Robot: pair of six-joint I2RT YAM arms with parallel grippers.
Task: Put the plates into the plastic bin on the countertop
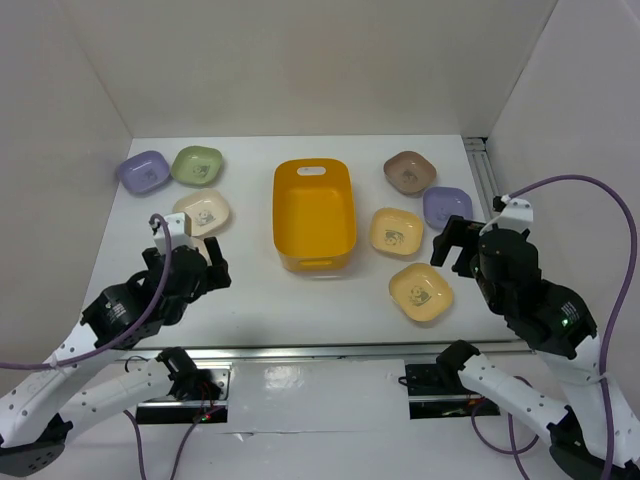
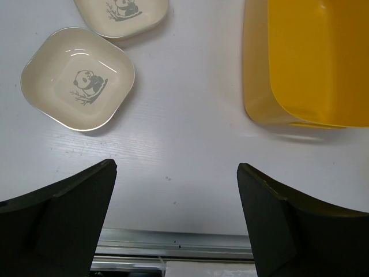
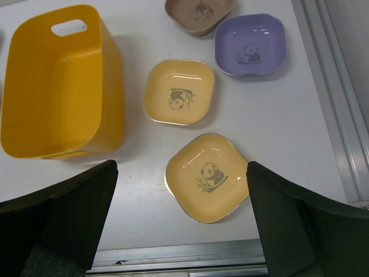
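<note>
The yellow-orange plastic bin (image 1: pixel 314 213) stands empty mid-counter. Left of it lie a lilac plate (image 1: pixel 142 172), a green plate (image 1: pixel 197 165) and a cream plate (image 1: pixel 203 212). Right of it lie a brown plate (image 1: pixel 409 172), a lilac plate (image 1: pixel 447 207) and two pale yellow plates (image 1: pixel 396 231) (image 1: pixel 420 291). My left gripper (image 1: pixel 205 270) is open and empty, near the cream plate (image 2: pixel 78 78). My right gripper (image 1: pixel 452 245) is open and empty above the nearer pale yellow plate (image 3: pixel 207 176), which shows between its fingers (image 3: pixel 181 164) in the right wrist view. The bin also shows in both wrist views (image 2: pixel 311 63) (image 3: pixel 52 86).
White walls close the countertop (image 1: pixel 250 290) on three sides. A metal rail (image 1: pixel 485 175) runs along the right edge and another (image 1: pixel 320 352) along the front edge. In the left wrist view a second pale dish (image 2: pixel 121 14) is cut off at the top.
</note>
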